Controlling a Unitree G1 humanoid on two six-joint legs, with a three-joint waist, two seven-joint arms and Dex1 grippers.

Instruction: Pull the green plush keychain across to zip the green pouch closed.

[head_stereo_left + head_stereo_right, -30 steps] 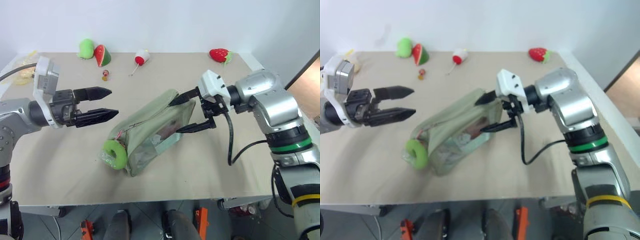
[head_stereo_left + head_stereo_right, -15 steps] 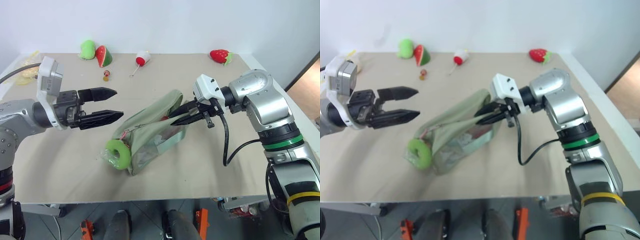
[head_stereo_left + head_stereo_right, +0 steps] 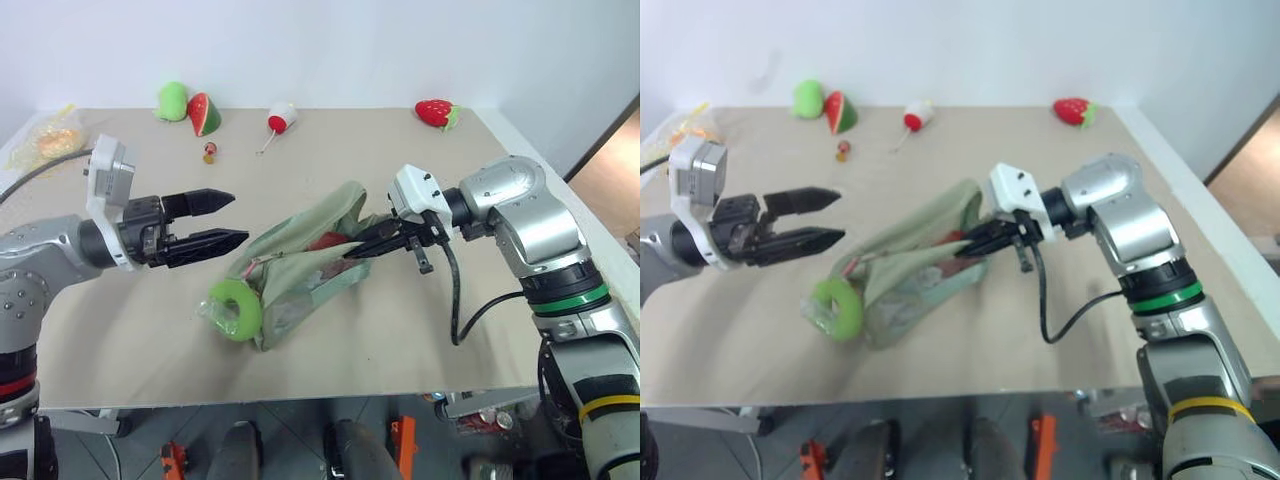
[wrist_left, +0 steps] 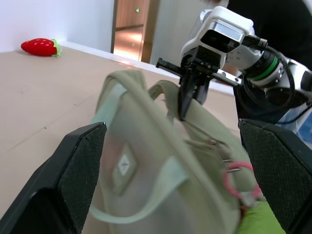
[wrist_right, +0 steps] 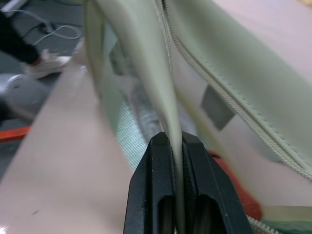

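The green pouch [image 3: 300,265] stands upright mid-table, its zip [image 5: 229,105] running along the top. The green plush keychain [image 3: 234,309], a lime fuzzy ring on a pink cord [image 4: 234,178], hangs at the pouch's near-left end. My right gripper [image 3: 352,250] is shut on a pale-green band of the pouch at the opposite end, and its fingers [image 5: 156,195] pinch the fabric between them. My left gripper [image 3: 238,217] hovers open just left of the pouch and above the keychain, pointing toward it. Its wide-apart fingers [image 4: 73,165] frame the pouch [image 4: 146,161].
Along the table's far edge lie a green plush blob [image 3: 172,98], a watermelon slice plush [image 3: 205,112], a red-and-white plush [image 3: 282,117] and a strawberry plush [image 3: 436,111]. A small trinket [image 3: 210,153] sits nearer, and a crinkled plastic bag [image 3: 45,140] at far left.
My right gripper, open around the pouch's end a second ago, has shut on its fabric. The left gripper has stayed open in about the same place.
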